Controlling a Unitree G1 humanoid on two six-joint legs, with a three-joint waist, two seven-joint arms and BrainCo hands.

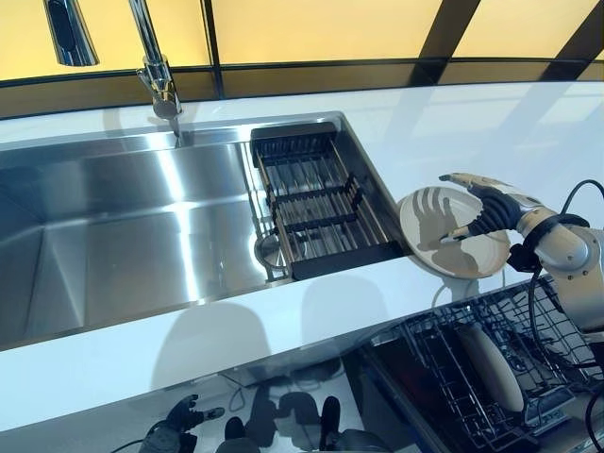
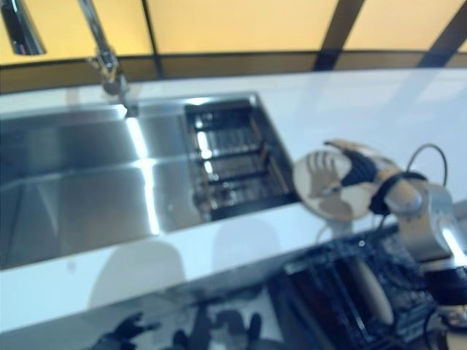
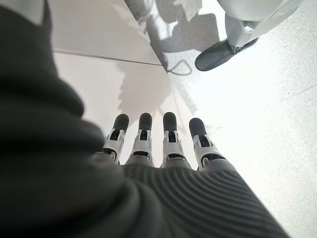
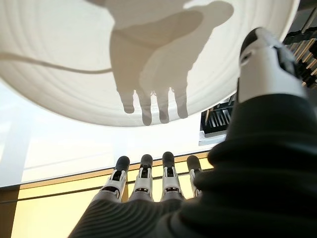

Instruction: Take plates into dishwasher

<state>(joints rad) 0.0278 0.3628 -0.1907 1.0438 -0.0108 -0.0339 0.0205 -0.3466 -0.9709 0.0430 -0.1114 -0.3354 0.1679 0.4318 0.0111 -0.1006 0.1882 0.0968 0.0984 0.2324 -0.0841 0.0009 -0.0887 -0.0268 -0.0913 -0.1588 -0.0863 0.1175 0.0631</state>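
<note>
A white plate (image 1: 444, 241) lies on the white counter near its front edge, right of the sink. My right hand (image 1: 493, 209) hovers just above it, fingers straight and spread, casting a shadow on the plate (image 4: 148, 54). In the right wrist view the fingers (image 4: 143, 173) are straight and the thumb (image 4: 262, 54) sits near the plate's rim; nothing is gripped. Below, the dark wire dishwasher rack (image 1: 444, 377) is pulled out with one plate (image 1: 493, 366) standing in it. My left hand (image 1: 179, 420) hangs low by the floor, fingers (image 3: 168, 134) straight, empty.
The steel sink (image 1: 123, 236) fills the left, with a black dish rack (image 1: 316, 203) at its right end and a faucet (image 1: 156, 80) behind. White counter (image 1: 491, 132) stretches to the back right.
</note>
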